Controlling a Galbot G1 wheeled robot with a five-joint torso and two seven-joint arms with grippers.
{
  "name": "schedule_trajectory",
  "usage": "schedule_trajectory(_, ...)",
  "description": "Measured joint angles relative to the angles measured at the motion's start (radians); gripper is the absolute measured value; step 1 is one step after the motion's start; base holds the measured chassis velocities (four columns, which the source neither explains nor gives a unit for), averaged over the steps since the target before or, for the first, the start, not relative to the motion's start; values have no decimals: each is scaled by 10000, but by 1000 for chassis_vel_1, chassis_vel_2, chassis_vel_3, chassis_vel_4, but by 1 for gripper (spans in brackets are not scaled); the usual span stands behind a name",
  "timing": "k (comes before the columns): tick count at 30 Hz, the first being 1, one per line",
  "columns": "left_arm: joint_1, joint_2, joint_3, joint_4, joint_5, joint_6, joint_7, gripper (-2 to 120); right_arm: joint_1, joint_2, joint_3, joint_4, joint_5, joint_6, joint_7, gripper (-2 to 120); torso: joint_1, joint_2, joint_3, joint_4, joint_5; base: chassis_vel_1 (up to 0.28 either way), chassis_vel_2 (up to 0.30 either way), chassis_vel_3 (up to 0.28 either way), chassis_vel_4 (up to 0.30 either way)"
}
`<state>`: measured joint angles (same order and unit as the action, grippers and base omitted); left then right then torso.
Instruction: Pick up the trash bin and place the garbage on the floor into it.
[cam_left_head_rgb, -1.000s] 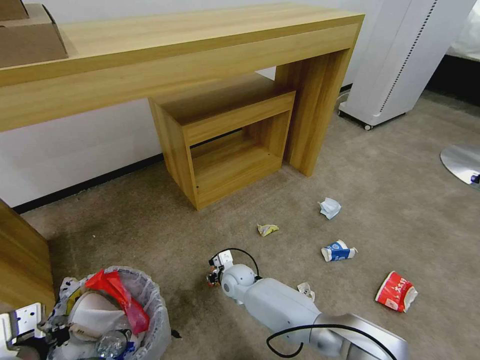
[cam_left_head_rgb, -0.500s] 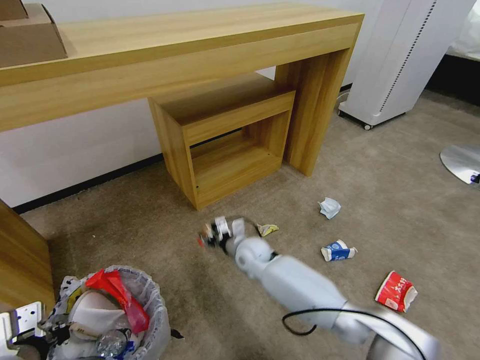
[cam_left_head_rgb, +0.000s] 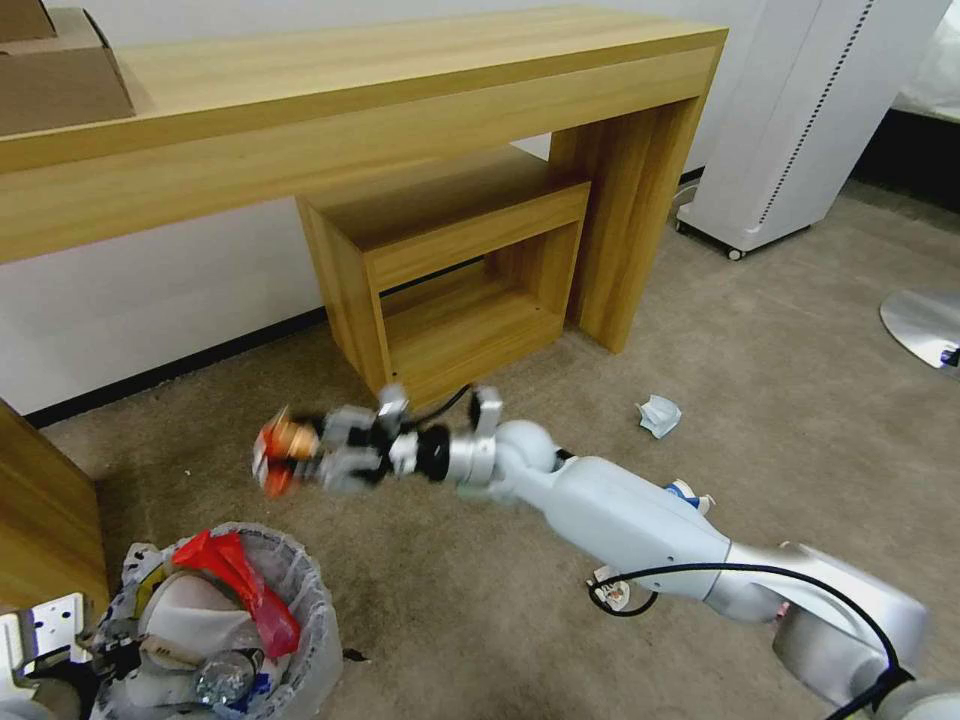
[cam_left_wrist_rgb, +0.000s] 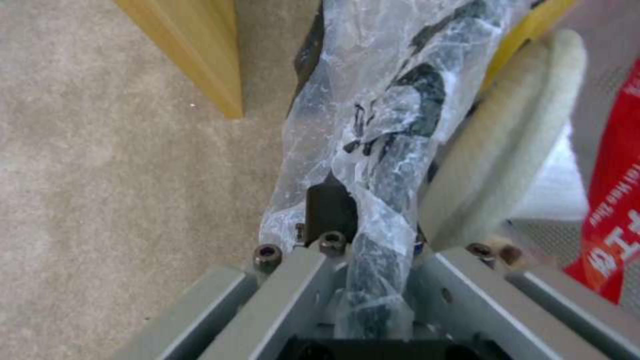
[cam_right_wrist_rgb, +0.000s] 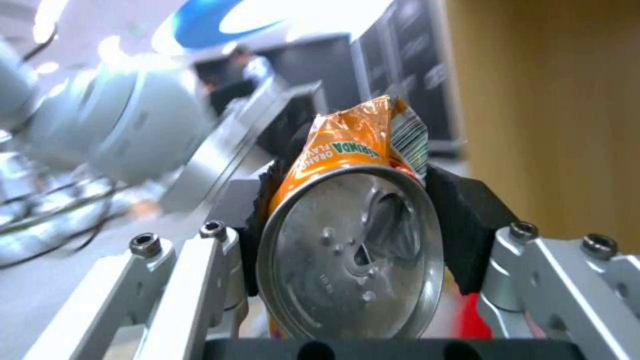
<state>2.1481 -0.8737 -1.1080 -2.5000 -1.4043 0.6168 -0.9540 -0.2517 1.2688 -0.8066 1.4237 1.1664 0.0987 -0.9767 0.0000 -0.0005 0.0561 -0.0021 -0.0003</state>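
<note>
Right gripper (cam_left_head_rgb: 290, 455): held in the air above the floor (cam_left_head_rgb: 480, 600), out to the left of its arm, up and slightly right of the trash bin (cam_left_head_rgb: 310, 610); its black pads (cam_right_wrist_rgb: 467, 200) are clamped on either side of a crushed orange can (cam_right_wrist_rgb: 350, 235), silver top toward the wrist camera, barcode on the crumpled far end. Left gripper (cam_left_wrist_rgb: 360, 235): at the near left, closed on the bin's rim where the crinkled clear bag (cam_left_wrist_rgb: 373, 110) folds over it, one finger outside the wall and one inside. Trash bin: near left corner of the scene, just beside a wooden panel (cam_left_head_rgb: 45, 520), nearly full; contents include a white slipper (cam_left_wrist_rgb: 507, 150), a red wrapper (cam_left_head_rgb: 240, 590) and a clear bottle (cam_left_head_rgb: 220, 680). Garbage remaining on the beige carpet: crumpled pale-blue face mask beyond the arm; a blue-white carton (cam_left_head_rgb: 685, 492) partly hidden behind the forearm; a small white scrap (cam_left_head_rgb: 612, 592) below the arm. Furnishings: long wooden desk (cam_left_head_rgb: 400, 90) along the far wall with a low open shelf unit (cam_left_head_rgb: 450, 270) under it; white wheeled cabinet (cam_left_head_rgb: 800, 120) at the far right.
</note>
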Motion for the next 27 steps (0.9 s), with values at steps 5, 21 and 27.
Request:
schedule_trajectory(5,176,-419,122,0,415,-22,113,0,243,571,-1270,-464,-337,55,794,48,-1,0,-1,1,-1,0,0,0,0)
schedule_trajectory(21,376,-733,415,0,939,-20,217,0,87,432,-1229,-347,-650,140,1636,99,0,0,0,0,0,0,0,0,0)
schedule_trajectory(27,362,-646,280,0,848,-3,247,0,-80,157,-153,250,-1249,496,4013,100,0,0,0,1,2,0,0,0,0)
